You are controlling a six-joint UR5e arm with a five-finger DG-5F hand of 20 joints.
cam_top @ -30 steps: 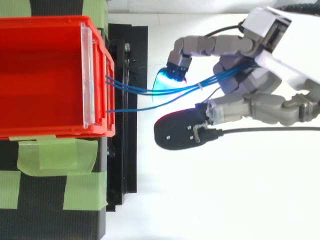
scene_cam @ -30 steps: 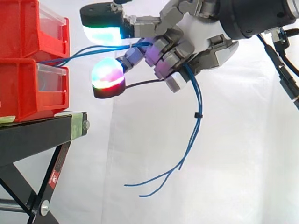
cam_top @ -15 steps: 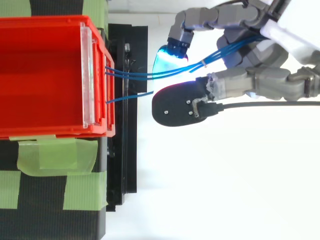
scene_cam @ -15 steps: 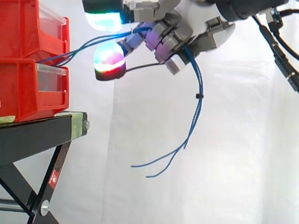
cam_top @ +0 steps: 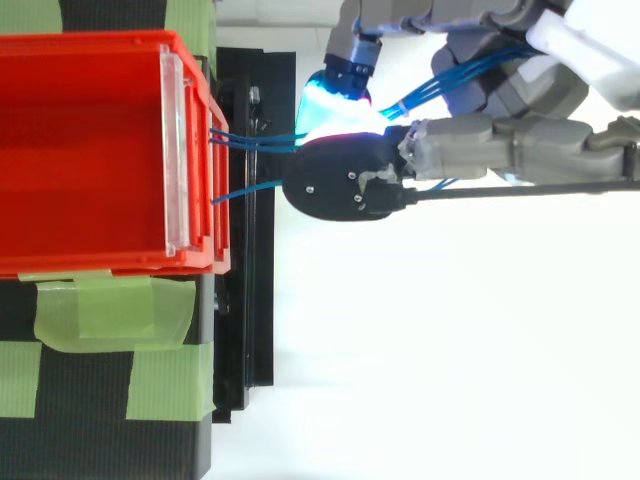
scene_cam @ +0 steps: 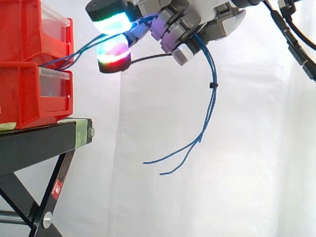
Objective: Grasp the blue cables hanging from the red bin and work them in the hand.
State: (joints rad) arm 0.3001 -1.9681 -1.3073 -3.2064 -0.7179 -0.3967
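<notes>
Along the upper edge of the side view, the grey multi-fingered robot hand (scene_cam: 180,27) is seen clamped on the thin blue cables (scene_cam: 212,94), with its fingers curled round the bundle. The cables are led from the stacked red plastic bins (scene_cam: 24,64) at the left, carried on the black metal stand (scene_cam: 39,143), up into the hand. Their loose ends are left hanging to mid-frame. In the top view they (cam_top: 250,142) are drawn fairly straight between bin front (cam_top: 215,150) and hand (cam_top: 520,150). The grasp is judged made, and the working step is in hand. Next, the bundle would need to be rolled between the glowing pads (scene_cam: 114,23) without being tugged from the bin.
</notes>
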